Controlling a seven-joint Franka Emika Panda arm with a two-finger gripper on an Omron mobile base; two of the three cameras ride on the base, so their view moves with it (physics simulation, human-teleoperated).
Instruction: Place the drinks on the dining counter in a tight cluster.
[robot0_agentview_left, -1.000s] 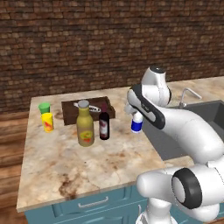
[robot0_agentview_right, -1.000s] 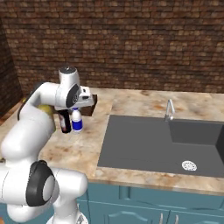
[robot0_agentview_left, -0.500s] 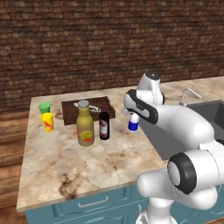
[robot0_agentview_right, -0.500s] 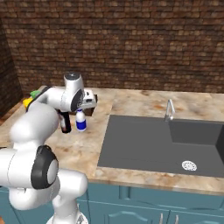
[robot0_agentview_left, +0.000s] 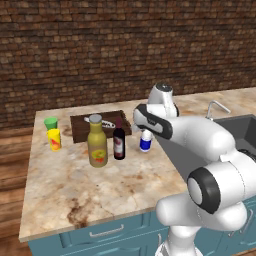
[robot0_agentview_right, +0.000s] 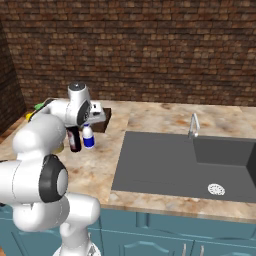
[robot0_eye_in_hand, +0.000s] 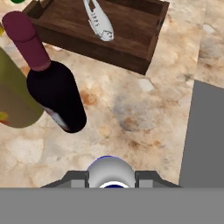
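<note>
Your pincer (robot0_eye_in_hand: 110, 178) is clamped on the tiny white bottle (robot0_agentview_left: 145, 141) with its blue band, upright just above the marbled tabletop (robot0_agentview_left: 75, 182), near the dark red-labelled wine bottle (robot0_agentview_left: 119, 142).

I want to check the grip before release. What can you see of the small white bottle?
The small white bottle is squat and round-shouldered with a blue band around its lower body. It is held upright just above the marbled dining counter, just right of the wine bottle but apart from it. The gripper is shut on its top from above.
</note>
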